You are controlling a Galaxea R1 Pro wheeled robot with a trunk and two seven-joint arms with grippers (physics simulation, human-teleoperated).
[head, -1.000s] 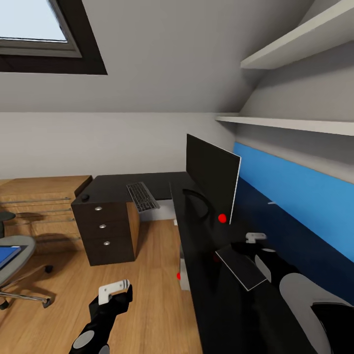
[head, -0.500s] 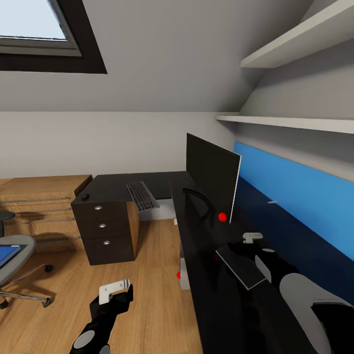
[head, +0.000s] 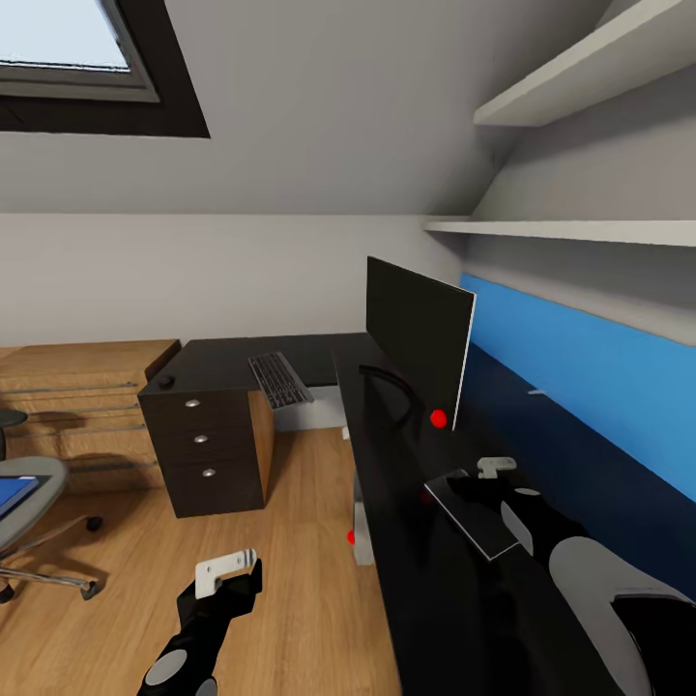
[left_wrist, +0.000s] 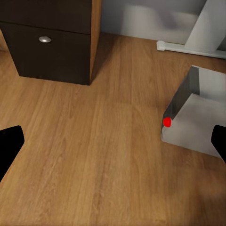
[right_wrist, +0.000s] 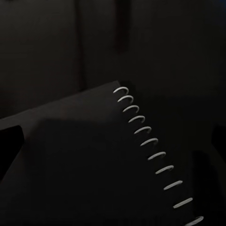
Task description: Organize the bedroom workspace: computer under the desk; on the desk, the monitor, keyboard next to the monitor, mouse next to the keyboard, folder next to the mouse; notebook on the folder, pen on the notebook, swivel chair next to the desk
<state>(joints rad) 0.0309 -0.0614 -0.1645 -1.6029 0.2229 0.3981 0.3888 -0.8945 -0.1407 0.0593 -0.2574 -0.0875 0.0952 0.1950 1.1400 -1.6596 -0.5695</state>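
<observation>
Long black desk (head: 425,580) running from lower right up to centre of the head frame, then bending left to a black drawer unit (head: 205,449) with silver knobs. Monitor (head: 414,340) upright on the desk at centre, red dot at its lower right corner. Keyboard (head: 278,379) lying on the far desk wing, centre-left, near edge jutting over the desk's front. Mouse (head: 166,382) a small dark lump at that wing's left corner, well apart from the keyboard.

Right gripper (head: 476,495) over the desk at lower right, fingers spread open above a spiral-bound notebook (head: 472,517) lying on the black top; coil rings (right_wrist: 150,155) crossing the right wrist frame diagonally.

Left gripper (head: 227,570) low at lower left over the wooden floor (head: 290,599), fingers spread apart, nothing between them. Grey computer (left_wrist: 195,120) with a red dot at right of the left wrist frame, standing on the floor.

Swivel chair (head: 29,512) at the left edge, blue folder (head: 12,493) lying on its seat.
</observation>
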